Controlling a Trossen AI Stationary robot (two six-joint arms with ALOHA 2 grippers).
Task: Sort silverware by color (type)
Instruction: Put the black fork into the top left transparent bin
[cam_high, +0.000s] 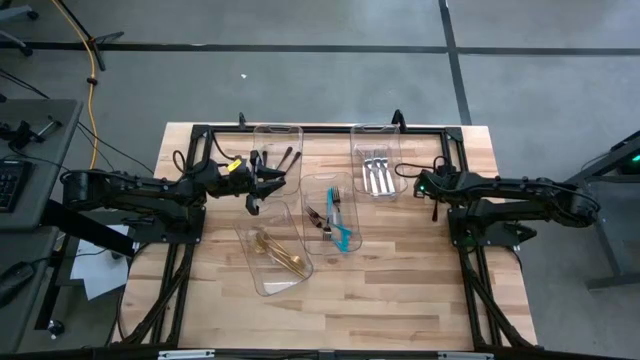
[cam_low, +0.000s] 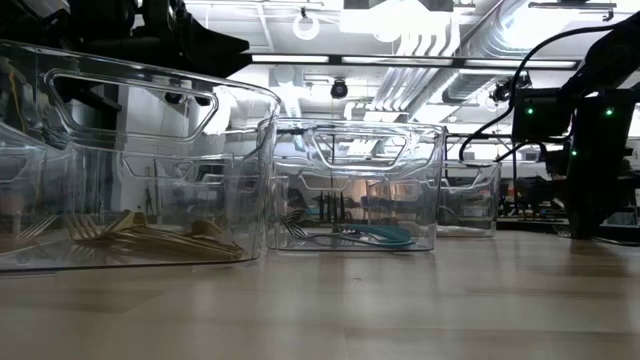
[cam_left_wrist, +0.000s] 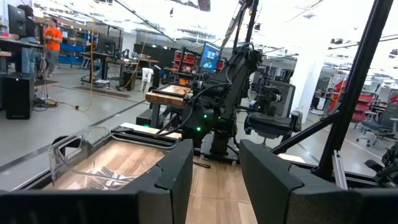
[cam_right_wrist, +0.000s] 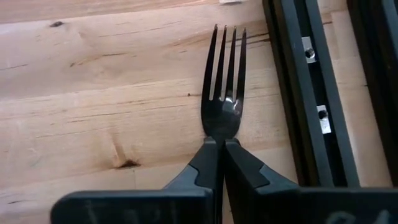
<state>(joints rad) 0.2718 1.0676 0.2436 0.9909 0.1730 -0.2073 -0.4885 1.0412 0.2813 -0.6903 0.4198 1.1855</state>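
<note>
My right gripper (cam_right_wrist: 216, 144) is clenched on a black fork (cam_right_wrist: 224, 93), right of frame; left gripper (cam_left_wrist: 214, 180) empty, fingers parted.

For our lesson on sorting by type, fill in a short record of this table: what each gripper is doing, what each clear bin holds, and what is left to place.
right gripper: shut on black metal fork, at the table's right edge
left gripper: over the far-left clear plastic bin, which holds black utensils
silver forks: in far-right clear bin
gold utensils: in near-left clear bin
teal-handled utensils: in middle clear bin
left to place: the black metal fork
</note>
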